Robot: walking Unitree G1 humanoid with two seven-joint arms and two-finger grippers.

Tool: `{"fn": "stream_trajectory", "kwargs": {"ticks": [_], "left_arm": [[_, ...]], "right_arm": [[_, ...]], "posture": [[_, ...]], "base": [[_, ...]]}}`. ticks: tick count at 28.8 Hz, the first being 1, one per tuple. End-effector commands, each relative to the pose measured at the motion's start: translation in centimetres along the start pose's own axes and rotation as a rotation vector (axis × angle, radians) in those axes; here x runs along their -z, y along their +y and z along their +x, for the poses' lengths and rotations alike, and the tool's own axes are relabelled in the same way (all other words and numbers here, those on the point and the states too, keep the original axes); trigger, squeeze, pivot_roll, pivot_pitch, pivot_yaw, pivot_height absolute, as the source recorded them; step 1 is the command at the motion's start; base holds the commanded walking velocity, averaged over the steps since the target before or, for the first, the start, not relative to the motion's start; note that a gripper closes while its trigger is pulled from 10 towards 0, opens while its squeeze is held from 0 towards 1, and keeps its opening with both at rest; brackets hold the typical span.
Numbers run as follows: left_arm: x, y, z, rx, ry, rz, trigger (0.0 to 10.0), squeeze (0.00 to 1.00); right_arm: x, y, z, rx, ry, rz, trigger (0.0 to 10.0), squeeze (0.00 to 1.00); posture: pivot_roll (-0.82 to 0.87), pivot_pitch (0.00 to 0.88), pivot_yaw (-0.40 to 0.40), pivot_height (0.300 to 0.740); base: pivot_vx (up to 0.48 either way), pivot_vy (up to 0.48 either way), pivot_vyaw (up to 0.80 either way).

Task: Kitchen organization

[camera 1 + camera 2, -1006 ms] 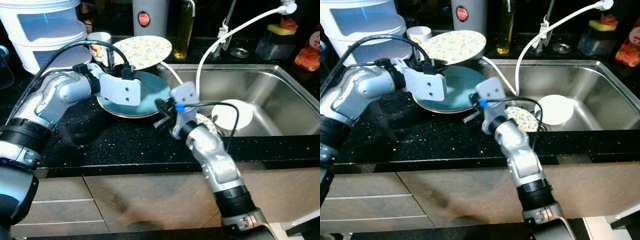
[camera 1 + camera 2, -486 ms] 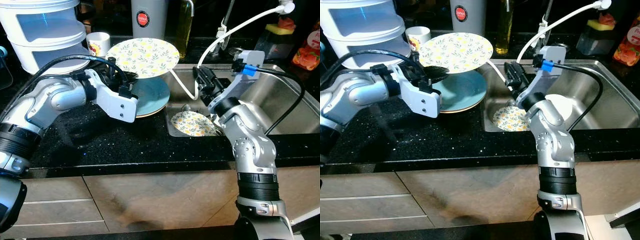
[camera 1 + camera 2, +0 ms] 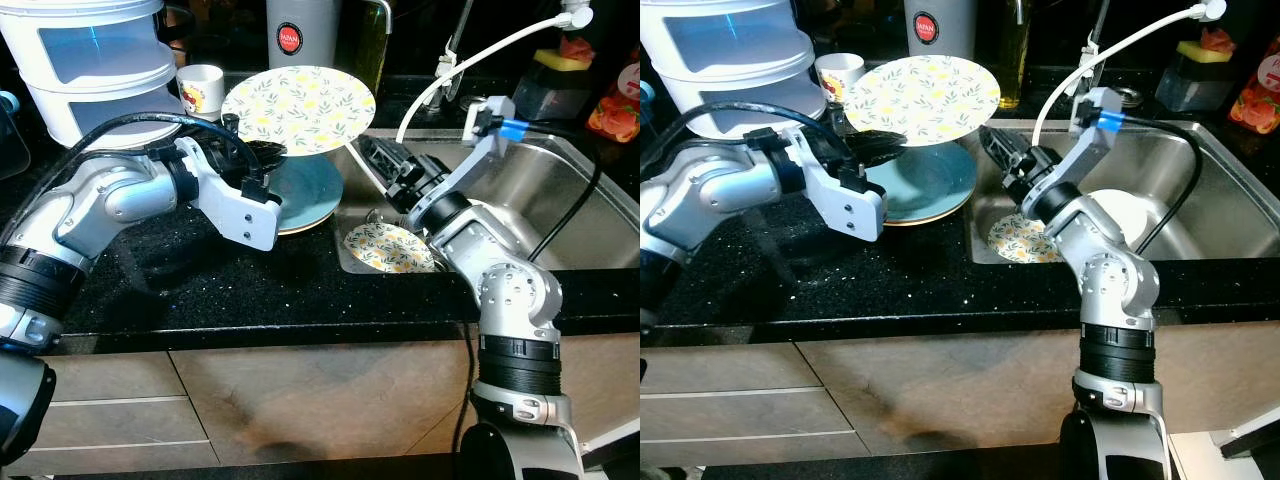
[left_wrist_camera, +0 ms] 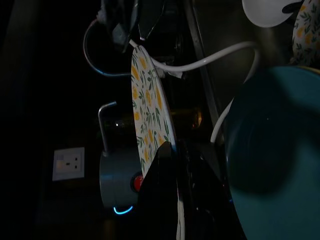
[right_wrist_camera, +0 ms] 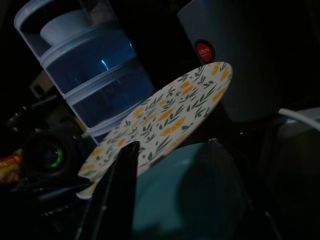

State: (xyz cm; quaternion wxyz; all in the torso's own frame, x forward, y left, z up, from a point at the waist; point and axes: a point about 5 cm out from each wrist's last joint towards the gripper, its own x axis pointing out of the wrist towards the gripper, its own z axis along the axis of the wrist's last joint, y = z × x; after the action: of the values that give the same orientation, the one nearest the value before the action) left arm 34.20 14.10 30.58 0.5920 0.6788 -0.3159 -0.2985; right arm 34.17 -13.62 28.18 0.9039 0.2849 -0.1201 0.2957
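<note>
A floral plate (image 3: 297, 108) is held up level above a teal plate (image 3: 305, 190) that rests on the black counter. My left gripper (image 3: 255, 152) is shut on the floral plate's near rim, and the left wrist view has that plate (image 4: 147, 115) edge-on between its fingers. My right gripper (image 3: 368, 155) hovers over the sink's left edge. It is open and empty, and points at the two plates. Its wrist view looks along the fingers at the floral plate (image 5: 165, 125) and the teal plate (image 5: 185, 200). A second floral plate (image 3: 385, 248) lies in the sink.
A white dish (image 3: 1120, 215) sits in the steel sink (image 3: 570, 190). A white hose (image 3: 470, 60) arcs over the sink. Behind the plates stand a white stacked container (image 3: 90, 60), a small cup (image 3: 205, 87), a grey flask (image 3: 300, 30) and an oil bottle (image 3: 375, 30).
My left gripper has kept the floral plate held above the teal plate. My right arm swung from the counter over the sink, then brought its gripper left toward the plates.
</note>
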Motion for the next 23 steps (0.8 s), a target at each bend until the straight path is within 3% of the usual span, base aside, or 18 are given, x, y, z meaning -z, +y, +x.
{"fn": "stream_trajectory", "kwargs": {"ticks": [1,2,9,10,11,12,14,16,18,20,23], "left_arm": [[-0.4,0.8,0.3,-0.034,-0.020,0.018,10.0,0.00],[-0.4,0.8,0.3,-0.037,-0.020,0.020,10.0,0.00],[-0.8,1.3,0.7,-0.063,-0.038,0.025,10.0,0.00],[-0.8,1.4,0.8,-0.063,-0.038,0.024,10.0,0.00],[-0.8,1.4,0.8,-0.063,-0.038,0.024,10.0,0.00],[-0.8,1.4,0.8,-0.061,-0.037,0.024,10.0,0.00],[-0.6,1.2,0.6,-0.052,-0.028,0.026,10.0,0.00],[-0.4,1.2,0.5,-0.047,-0.022,0.025,10.0,0.00],[-0.3,1.2,0.5,-0.045,-0.019,0.024,10.0,0.00],[-0.3,1.1,0.5,-0.043,-0.020,0.024,10.0,0.00],[-0.3,1.1,0.5,-0.043,-0.020,0.023,10.0,0.00]], "right_arm": [[-0.2,-0.1,0.1,0.010,-0.005,0.071,10.0,1.00],[-0.3,-0.2,0.1,0.014,-0.008,0.104,10.0,0.00],[-0.2,-0.3,0.4,0.022,-0.010,0.232,10.0,0.00],[-0.3,-0.5,0.4,0.067,-0.009,0.074,10.0,0.00],[-0.3,-0.5,0.4,0.067,-0.009,0.074,10.0,0.00],[-0.5,-0.5,0.4,0.084,-0.009,-0.031,10.0,0.00],[-1.3,-0.6,0.1,0.114,-0.002,-0.443,10.0,0.00],[-2.0,-0.9,-0.5,0.116,0.034,-0.981,10.0,0.00],[-2.8,-1.2,-1.2,0.091,0.047,-1.262,10.0,0.00],[-3.4,-1.2,-1.6,0.066,0.046,-1.348,10.0,0.00],[-3.5,-1.0,-1.7,0.041,0.049,-1.381,10.0,0.00]], "posture": [[0.14,0.061,-0.040,0.740],[0.15,0.059,-0.043,0.740],[0.15,0.057,-0.043,0.740],[0.15,0.057,-0.042,0.740],[0.15,0.057,-0.042,0.740],[0.15,0.057,-0.042,0.740],[0.15,0.055,-0.040,0.740],[0.15,0.055,-0.040,0.740],[0.15,0.055,-0.040,0.740],[0.13,0.047,-0.040,0.740],[0.13,0.047,-0.040,0.740]], "base": [[0.000,0.000,0.00],[0.000,0.000,0.00],[0.000,0.000,0.00],[0.000,0.000,0.00],[0.000,0.000,0.00],[0.000,0.000,0.00],[0.000,0.000,0.00],[0.000,0.000,0.00],[0.000,0.000,0.00],[0.000,0.000,0.00],[0.000,0.000,0.00]]}}
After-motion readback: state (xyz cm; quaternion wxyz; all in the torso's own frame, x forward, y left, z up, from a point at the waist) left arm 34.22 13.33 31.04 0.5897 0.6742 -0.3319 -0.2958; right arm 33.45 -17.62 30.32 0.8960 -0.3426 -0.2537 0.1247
